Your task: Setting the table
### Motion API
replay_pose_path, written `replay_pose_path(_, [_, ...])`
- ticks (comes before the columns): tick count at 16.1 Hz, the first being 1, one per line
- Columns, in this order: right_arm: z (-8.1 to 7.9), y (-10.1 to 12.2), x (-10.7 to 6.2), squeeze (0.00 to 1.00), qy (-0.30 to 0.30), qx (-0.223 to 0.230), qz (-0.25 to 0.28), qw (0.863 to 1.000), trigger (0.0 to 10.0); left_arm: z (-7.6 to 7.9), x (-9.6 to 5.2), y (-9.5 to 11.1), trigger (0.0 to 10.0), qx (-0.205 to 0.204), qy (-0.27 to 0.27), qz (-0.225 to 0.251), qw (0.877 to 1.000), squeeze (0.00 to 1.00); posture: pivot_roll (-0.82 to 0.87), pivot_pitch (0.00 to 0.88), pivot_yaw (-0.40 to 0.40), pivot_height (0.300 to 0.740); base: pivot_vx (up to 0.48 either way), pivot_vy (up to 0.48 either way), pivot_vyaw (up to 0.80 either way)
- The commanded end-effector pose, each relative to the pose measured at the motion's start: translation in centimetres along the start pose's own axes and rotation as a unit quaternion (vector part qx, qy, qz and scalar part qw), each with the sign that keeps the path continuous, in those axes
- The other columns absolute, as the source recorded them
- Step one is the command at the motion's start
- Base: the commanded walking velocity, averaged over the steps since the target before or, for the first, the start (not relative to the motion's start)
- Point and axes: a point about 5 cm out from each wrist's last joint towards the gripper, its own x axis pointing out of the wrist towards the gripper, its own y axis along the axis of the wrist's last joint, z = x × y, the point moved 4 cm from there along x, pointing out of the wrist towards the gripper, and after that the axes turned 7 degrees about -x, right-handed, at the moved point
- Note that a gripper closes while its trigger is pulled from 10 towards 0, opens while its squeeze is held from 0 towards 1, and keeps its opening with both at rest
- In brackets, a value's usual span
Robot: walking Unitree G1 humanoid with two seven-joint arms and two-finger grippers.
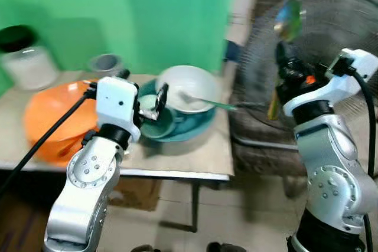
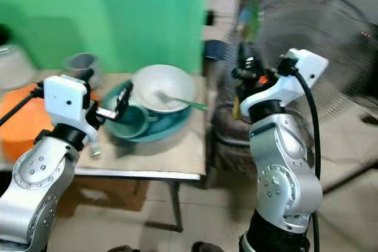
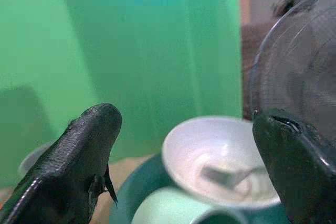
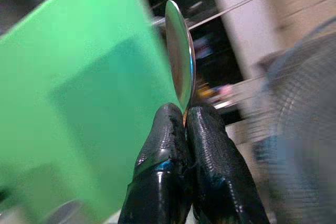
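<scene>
The right gripper (image 4: 185,124) is raised beside the surface (image 1: 195,157), in front of a standing fan (image 1: 331,57), with its jaws clamped together on the handle of a spoon (image 4: 179,69) — the bowl of the spoon points straight up, well above the dishes. The left gripper (image 1: 158,100) hovers well above the stack of dishes, jaws apart and holding nothing; in its wrist view the two black fingers (image 3: 79,150) frame a white bowl (image 3: 220,156).

That white bowl sits on a teal plate (image 1: 198,127) near the surface's right edge, with a second utensil (image 1: 207,102) resting inside it, handle pointing towards the fan. A small teal cup (image 1: 155,123) sits on the same plate just beside the bowl, under the left gripper. To the left lies a large orange bowl (image 1: 50,119), and behind it a jar with a dark lid (image 1: 26,63) and a small grey cup (image 1: 106,63).

The step in hand looks like placing the spoon. To do it well, the right arm should swing in over bare surface beside the plate, tilt the spoon flat and lower it until it rests before releasing — dropping it from height risks a bounce off the edge. The open left gripper should stay clear of the cup and bowl rim so nothing gets nudged.
</scene>
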Motion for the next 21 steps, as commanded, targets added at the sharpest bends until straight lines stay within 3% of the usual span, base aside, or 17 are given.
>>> replay_pose_path(1, [0.0, -0.1, 0.1, 0.00, -0.027, -0.017, 0.010, 0.999, 10.0, -0.7, 0.1, 0.1, 10.0, 0.014, 0.022, 0.002, 1.000, 0.00, 0.08, 0.000, 0.010, 0.740, 0.000, 0.000, -0.80])
replay_pose_path(2, [0.3, 0.0, 0.1, 0.00, -0.041, -0.032, 0.015, 0.999, 10.0, -0.9, 0.1, 0.0, 10.0, 0.016, 0.028, 0.000, 0.999, 0.00, 0.08, 0.000, 0.011, 0.740, 0.000, 0.000, -0.80])
replay_pose_path(3, [0.2, -0.6, 0.1, 0.00, -0.030, -0.040, -0.002, 0.999, 10.0, -0.6, 0.0, -0.2, 10.0, -0.005, 0.000, -0.012, 1.000, 0.00, 0.08, 0.000, 0.011, 0.740, 0.000, 0.000, -0.80])
replay_pose_path(4, [-0.2, -1.1, -0.1, 0.00, -0.005, -0.019, -0.015, 1.000, 10.0, -0.7, -0.1, -0.4, 10.0, -0.003, -0.001, -0.017, 1.000, 0.00, 0.08, 0.000, 0.011, 0.740, 0.000, 0.000, -0.80])
replay_pose_path(5, [-0.7, -1.4, -0.3, 0.00, 0.029, -0.004, -0.028, 0.999, 10.0, -1.1, -0.2, -0.6, 10.0, 0.019, 0.012, -0.017, 1.000, 0.00, 0.08, 0.000, 0.010, 0.740, 0.000, 0.000, -0.80])
replay_pose_path(9, [-1.2, -1.8, -0.4, 0.00, 0.052, -0.009, -0.041, 0.998, 10.0, -1.7, -0.1, -0.9, 10.0, 0.012, 0.033, -0.026, 0.999, 0.00, 0.07, 0.000, 0.001, 0.740, 0.000, 0.000, -0.80])
replay_pose_path(11, [-1.3, -1.9, -0.2, 0.00, 0.063, -0.011, -0.048, 0.997, 10.0, -2.7, -0.3, -1.1, 10.0, 0.006, 0.070, -0.023, 0.997, 0.00, 0.07, 0.000, -0.011, 0.740, 0.000, 0.000, -0.80])
replay_pose_path(14, [-1.1, -1.9, -0.1, 0.00, 0.050, 0.003, -0.052, 0.997, 10.0, -3.2, -0.1, -0.7, 10.0, -0.002, 0.090, -0.003, 0.996, 0.00, 0.07, 0.000, -0.017, 0.740, 0.000, 0.000, -0.80])
replay_pose_path(17, [-0.2, -2.5, -0.1, 0.00, 0.027, 0.004, -0.071, 0.997, 10.0, -2.8, -0.1, -0.8, 10.0, 0.007, 0.074, -0.006, 0.997, 0.00, 0.07, 0.000, -0.016, 0.740, 0.000, 0.000, -0.80])
replay_pose_path(19, [1.2, -3.0, -0.4, 0.00, -0.009, -0.017, -0.086, 0.996, 10.0, -2.5, 0.0, -0.8, 10.0, 0.007, 0.067, -0.001, 0.998, 0.00, 0.06, 0.000, -0.013, 0.740, 0.000, 0.000, -0.80])
replay_pose_path(21, [1.4, -2.9, -0.4, 0.00, -0.010, -0.036, -0.086, 0.996, 10.0, -2.2, 0.0, -1.2, 10.0, 0.009, 0.056, -0.006, 0.998, 0.00, 0.06, 0.000, -0.008, 0.740, 0.000, 0.000, -0.80])
